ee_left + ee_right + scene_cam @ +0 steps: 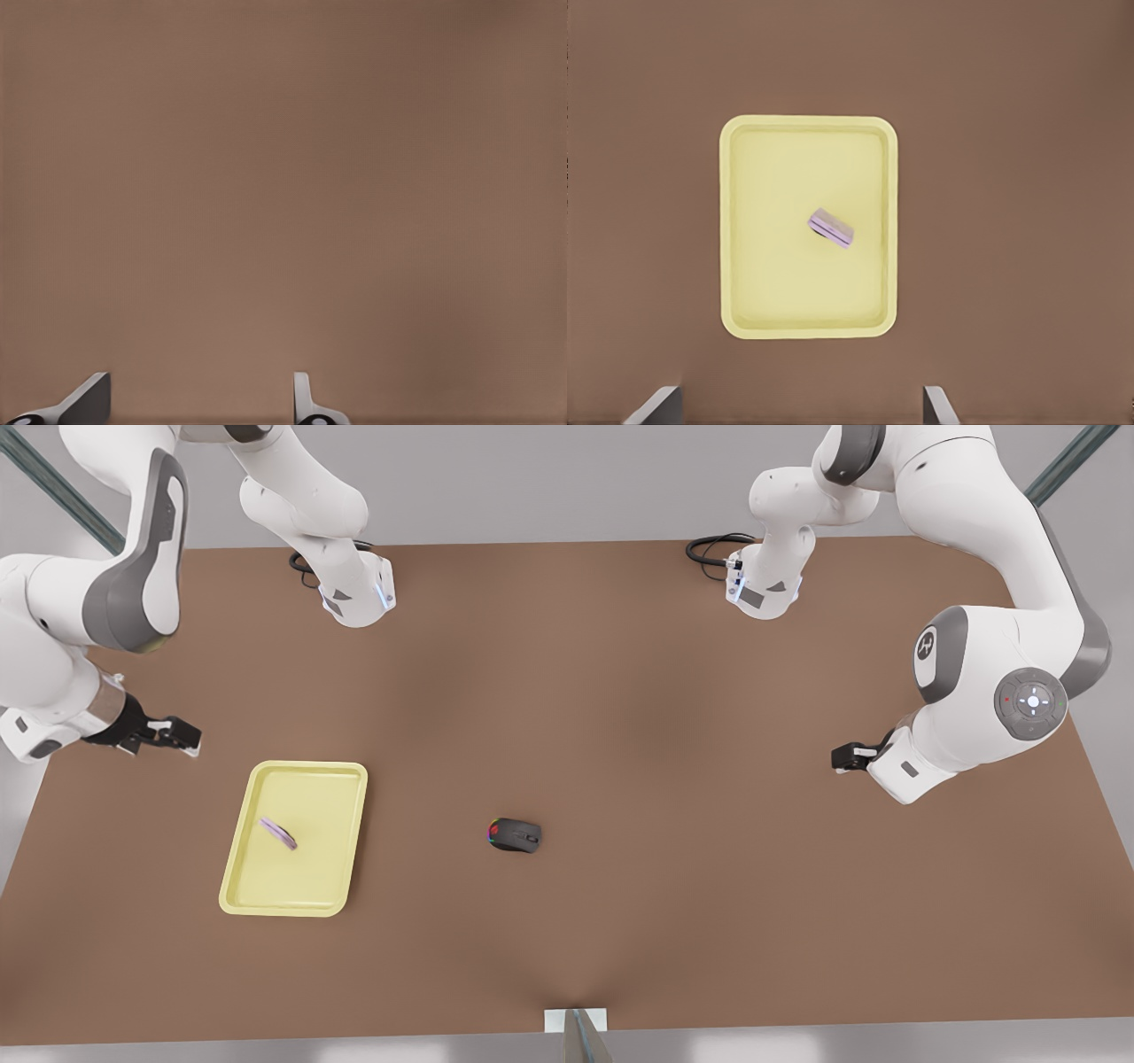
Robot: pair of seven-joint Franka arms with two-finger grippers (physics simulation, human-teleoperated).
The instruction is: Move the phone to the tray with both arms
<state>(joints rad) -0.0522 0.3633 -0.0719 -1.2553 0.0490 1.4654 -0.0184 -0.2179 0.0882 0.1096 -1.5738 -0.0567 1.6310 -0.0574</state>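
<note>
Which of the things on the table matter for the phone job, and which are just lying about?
Part of the job:
- phone, lying inside the tray
- tray, pale yellow
- right claw, open, beside the tray at the front view's left
- left claw, open, over bare table at the front view's right

Just lying about:
- black mouse, on the table beside the tray

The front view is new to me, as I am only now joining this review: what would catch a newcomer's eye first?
The pale yellow tray toward the front view's left, with the lilac phone lying inside it. A black mouse with coloured lights sits alone mid-table. The right gripper hangs open just beyond the tray, and the left gripper hangs open over bare table at the front view's right.
</note>
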